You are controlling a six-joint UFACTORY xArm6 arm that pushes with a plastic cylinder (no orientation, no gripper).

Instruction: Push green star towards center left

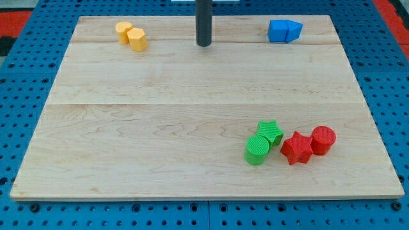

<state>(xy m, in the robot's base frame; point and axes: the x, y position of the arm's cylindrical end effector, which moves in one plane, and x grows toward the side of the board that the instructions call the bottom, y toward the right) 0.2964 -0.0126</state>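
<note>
1. My tip (204, 45) rests near the view's top centre of the counter (160, 115); no jaws on this rod, so none to report.
2. Green star (271, 132) lies lower right, touching green cylinder (257, 150), just beside red star (296, 148).
3. Tip well apart from all three.

one raised front view; whole wooden board (192, 96) in frame

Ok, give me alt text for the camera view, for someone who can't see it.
My tip rests near the board's top centre, far from the green star, which sits lower right touching a green cylinder, beside a red star and red cylinder. Yellow blocks lie top left, blue blocks top right.
</note>
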